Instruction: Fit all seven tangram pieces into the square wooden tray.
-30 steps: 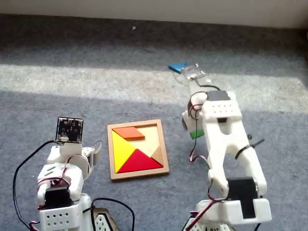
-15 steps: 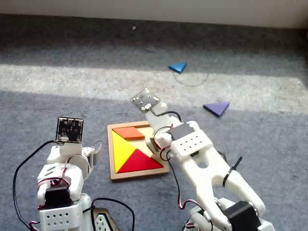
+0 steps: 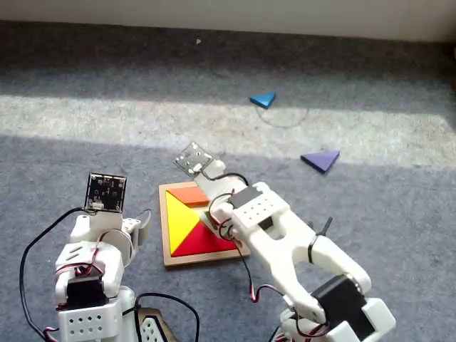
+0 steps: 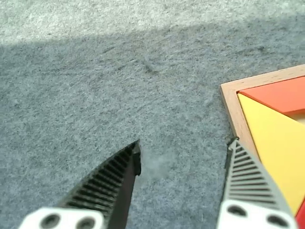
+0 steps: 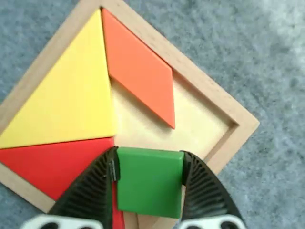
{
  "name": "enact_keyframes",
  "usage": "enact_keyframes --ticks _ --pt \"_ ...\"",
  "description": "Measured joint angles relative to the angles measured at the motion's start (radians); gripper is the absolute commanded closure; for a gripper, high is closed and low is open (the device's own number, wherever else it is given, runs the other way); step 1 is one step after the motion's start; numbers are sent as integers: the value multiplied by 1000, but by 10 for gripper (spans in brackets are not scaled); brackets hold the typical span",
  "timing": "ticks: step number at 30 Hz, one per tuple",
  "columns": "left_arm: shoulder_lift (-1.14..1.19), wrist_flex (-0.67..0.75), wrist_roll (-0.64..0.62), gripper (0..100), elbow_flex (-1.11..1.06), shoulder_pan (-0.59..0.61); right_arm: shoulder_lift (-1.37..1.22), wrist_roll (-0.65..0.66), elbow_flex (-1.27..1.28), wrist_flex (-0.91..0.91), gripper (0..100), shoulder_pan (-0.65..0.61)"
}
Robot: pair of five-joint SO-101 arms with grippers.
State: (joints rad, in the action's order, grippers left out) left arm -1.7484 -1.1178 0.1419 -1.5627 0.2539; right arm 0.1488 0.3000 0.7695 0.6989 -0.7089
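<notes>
The tray (image 5: pixel 209 91) is pale wood. In it lie a yellow triangle (image 5: pixel 66 100), a red triangle (image 5: pixel 52 164) and an orange parallelogram (image 5: pixel 139 67), with a green square (image 5: pixel 149 181) over it. Away from the tray, a blue triangle (image 3: pixel 263 100) and a purple triangle (image 3: pixel 320 160) lie on the plain grey carpet (image 3: pixel 107 85).

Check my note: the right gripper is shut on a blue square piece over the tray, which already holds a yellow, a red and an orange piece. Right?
One slip: the square piece in the right gripper is green, not blue, as the right wrist view shows. Otherwise right: it is over the tray, which holds the yellow piece, red piece and orange piece.
</notes>
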Motion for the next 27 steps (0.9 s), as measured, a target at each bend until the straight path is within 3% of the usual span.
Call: enact_keyframes --ticks 9,17,27 --pt "0 0 6 708 0 0 -11 0 0 -78 985 -2" --pt "0 0 8 708 0 0 -15 0 0 -84 795 -2" --pt "0 0 8 708 0 0 3 0 0 -51 785 -2"
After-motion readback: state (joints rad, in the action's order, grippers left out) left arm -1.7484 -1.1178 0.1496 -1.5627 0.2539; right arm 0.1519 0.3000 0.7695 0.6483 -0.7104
